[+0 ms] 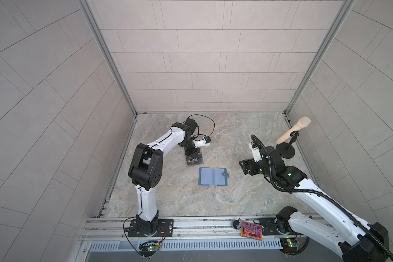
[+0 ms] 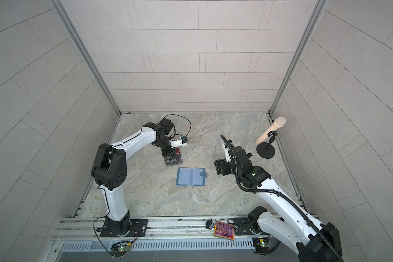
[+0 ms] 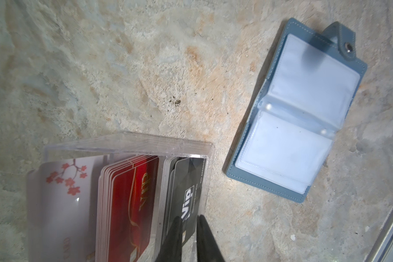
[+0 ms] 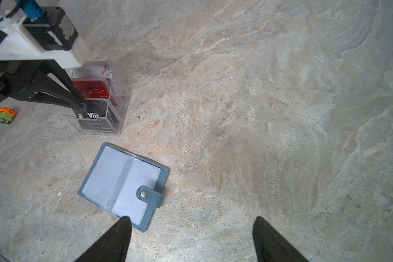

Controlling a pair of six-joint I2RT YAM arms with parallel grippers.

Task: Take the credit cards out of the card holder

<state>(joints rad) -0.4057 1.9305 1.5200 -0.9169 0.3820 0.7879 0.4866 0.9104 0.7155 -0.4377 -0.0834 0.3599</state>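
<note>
Left hand narrowly parted at dark card in stand; right hand spread

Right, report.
Left gripper at dark grey Vip card in clear acrylic stand, grip unclear. Right gripper open, empty. Slate-blue leather-look card holder open flat, visible sleeves empty. Nothing blocking.

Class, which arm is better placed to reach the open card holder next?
Right. The right gripper hangs open beside the card holder; the left gripper is down at the black card in the clear stand.
</note>
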